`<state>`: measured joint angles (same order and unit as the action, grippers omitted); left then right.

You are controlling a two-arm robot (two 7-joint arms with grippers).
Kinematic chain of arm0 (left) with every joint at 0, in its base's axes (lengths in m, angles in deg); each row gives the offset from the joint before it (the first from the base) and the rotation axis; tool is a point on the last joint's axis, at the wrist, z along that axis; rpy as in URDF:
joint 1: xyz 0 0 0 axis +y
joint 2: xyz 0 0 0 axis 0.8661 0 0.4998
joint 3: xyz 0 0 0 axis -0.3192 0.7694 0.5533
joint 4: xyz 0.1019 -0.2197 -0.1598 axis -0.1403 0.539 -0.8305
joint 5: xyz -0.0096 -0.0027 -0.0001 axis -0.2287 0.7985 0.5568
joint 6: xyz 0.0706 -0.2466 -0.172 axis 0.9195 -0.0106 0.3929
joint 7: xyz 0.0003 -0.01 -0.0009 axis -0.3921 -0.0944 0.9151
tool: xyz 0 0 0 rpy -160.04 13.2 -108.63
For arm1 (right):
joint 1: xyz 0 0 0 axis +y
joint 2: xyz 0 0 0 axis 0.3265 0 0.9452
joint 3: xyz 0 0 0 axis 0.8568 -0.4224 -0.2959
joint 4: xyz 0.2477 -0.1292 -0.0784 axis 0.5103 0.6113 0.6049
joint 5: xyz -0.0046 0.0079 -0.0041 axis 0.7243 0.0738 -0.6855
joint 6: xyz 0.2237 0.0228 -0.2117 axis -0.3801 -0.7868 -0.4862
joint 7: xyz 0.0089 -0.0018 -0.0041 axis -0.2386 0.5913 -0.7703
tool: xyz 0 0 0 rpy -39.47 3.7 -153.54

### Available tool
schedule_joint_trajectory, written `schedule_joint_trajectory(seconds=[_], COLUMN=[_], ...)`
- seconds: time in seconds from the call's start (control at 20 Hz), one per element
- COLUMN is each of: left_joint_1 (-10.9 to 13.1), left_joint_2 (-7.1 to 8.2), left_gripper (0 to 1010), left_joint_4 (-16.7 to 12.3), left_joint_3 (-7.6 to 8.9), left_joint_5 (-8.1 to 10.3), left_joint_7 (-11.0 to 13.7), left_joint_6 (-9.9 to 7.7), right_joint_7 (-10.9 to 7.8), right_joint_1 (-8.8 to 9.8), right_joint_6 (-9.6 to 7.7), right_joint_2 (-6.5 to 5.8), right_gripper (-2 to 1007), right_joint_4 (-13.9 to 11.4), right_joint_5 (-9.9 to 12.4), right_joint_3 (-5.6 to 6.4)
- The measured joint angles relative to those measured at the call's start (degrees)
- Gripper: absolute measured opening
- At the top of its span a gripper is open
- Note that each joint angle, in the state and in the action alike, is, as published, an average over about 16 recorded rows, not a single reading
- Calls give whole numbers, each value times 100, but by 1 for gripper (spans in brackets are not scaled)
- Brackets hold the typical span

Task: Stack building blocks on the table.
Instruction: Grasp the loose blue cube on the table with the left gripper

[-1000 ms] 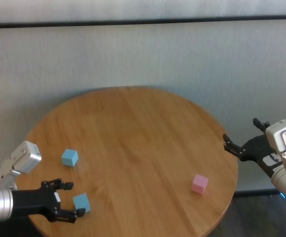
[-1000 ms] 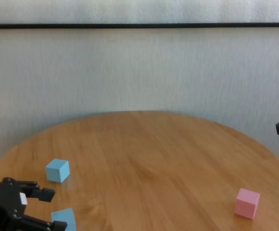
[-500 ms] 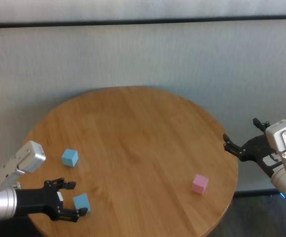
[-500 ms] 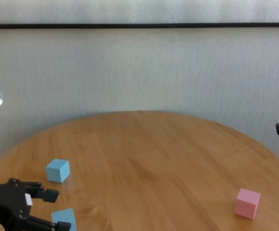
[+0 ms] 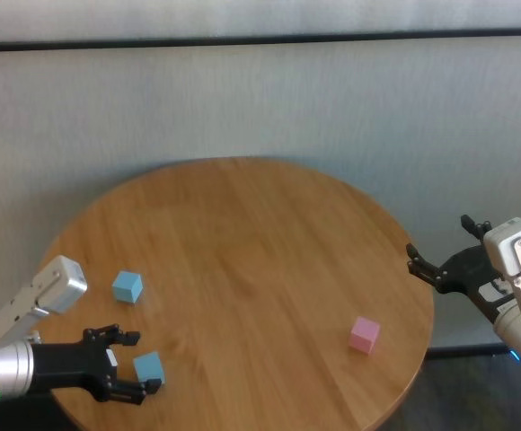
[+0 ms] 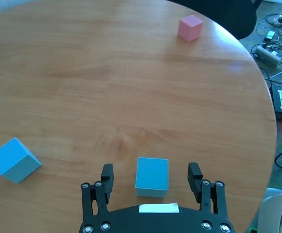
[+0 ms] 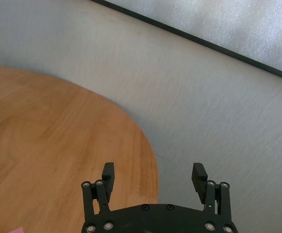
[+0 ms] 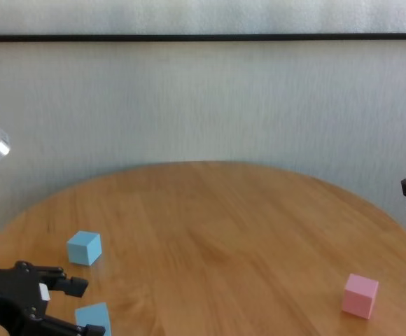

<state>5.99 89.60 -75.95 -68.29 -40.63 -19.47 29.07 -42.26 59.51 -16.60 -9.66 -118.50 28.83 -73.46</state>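
Straddling the near light blue cube (image 6: 152, 176) with fingers spread and not touching it, the left gripper (image 5: 128, 370) sits low at the round wooden table's (image 5: 260, 233) near-left edge, the second blue cube (image 5: 127, 286) just beyond, the pink cube (image 5: 364, 334) well apart on the right, while the right gripper (image 5: 428, 268) hangs released off the table's right rim.

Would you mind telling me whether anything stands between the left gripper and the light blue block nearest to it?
Nothing visible does. The left gripper is open, its fingers on either side of the near light blue block with a gap on both sides. The block rests on bare table.
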Motion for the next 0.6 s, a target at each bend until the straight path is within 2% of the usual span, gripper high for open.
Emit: schedule_joint_trajectory(seconds=[0.6], left_joint_1=[-117], left_joint_2=[-114], left_gripper=[1000], left_joint_4=[201], left_joint_3=[-73], left_joint_5=[-147], left_joint_7=[-63], left_joint_6=[-65], right_joint_7=[0], right_joint_1=[0], right_joint_6=[0], right_joint_2=[0], right_gripper=[1005], right_joint_4=[0], right_joint_5=[0], right_joint_3=[0])
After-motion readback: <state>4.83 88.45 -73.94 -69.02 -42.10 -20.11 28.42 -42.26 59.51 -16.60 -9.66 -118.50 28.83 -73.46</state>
